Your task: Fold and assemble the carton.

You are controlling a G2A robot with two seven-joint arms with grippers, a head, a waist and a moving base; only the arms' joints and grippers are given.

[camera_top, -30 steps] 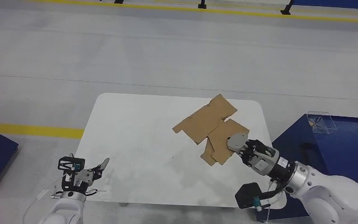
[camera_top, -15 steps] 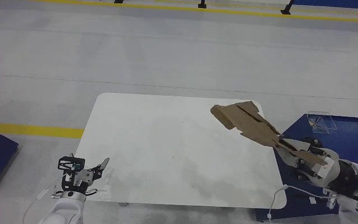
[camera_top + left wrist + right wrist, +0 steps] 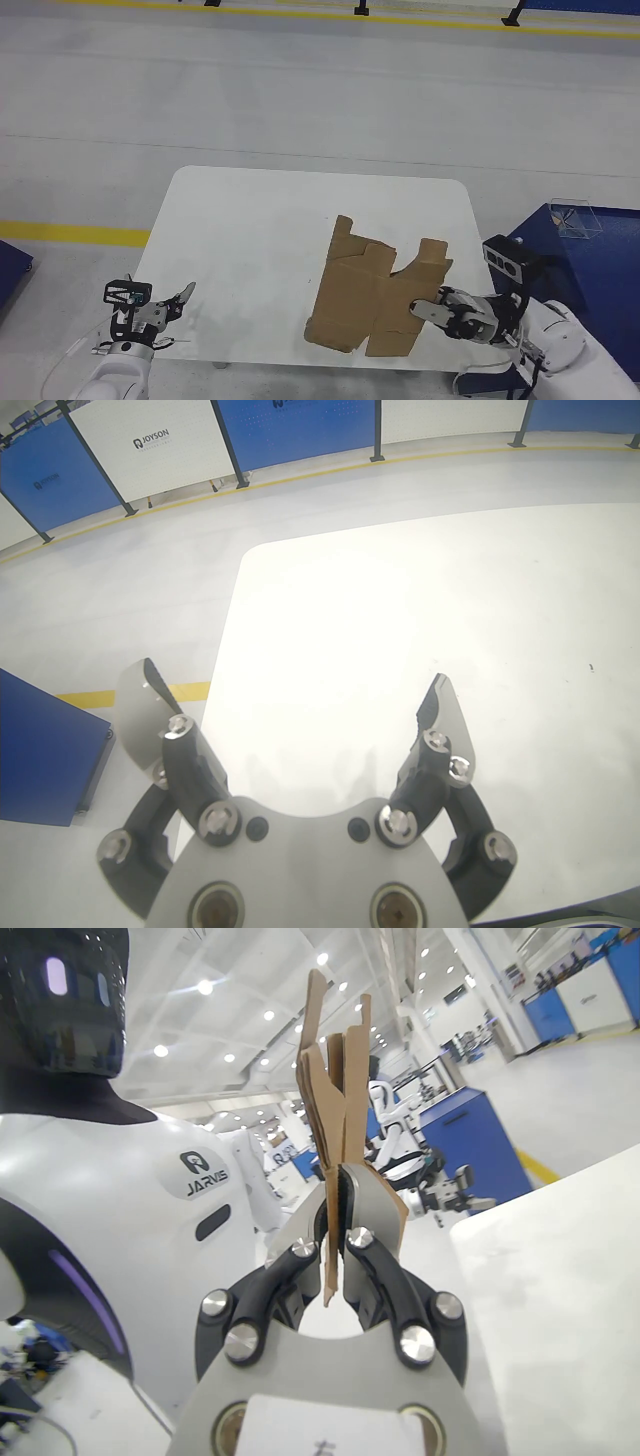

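Observation:
The brown flat carton [image 3: 372, 293] is held up above the near right part of the white table [image 3: 250, 240], its broad face toward the top camera. My right gripper [image 3: 428, 309] is shut on its near right edge. In the right wrist view the carton [image 3: 332, 1098] stands edge-on, clamped between the fingers of the right gripper [image 3: 334, 1188]. My left gripper [image 3: 170, 300] hangs open off the table's near left corner, and the left gripper [image 3: 295, 685] holds nothing over the bare tabletop.
A blue cabinet [image 3: 570, 260] with a clear plastic box [image 3: 573, 216] on it stands just right of the table. Another blue cabinet [image 3: 40, 760] sits left of the table. A yellow floor line [image 3: 70, 233] runs on the left.
The right gripper swung the carton off to the table's right, then back inward over the near right part, turning it face-up to the top camera. The left arm stayed still.

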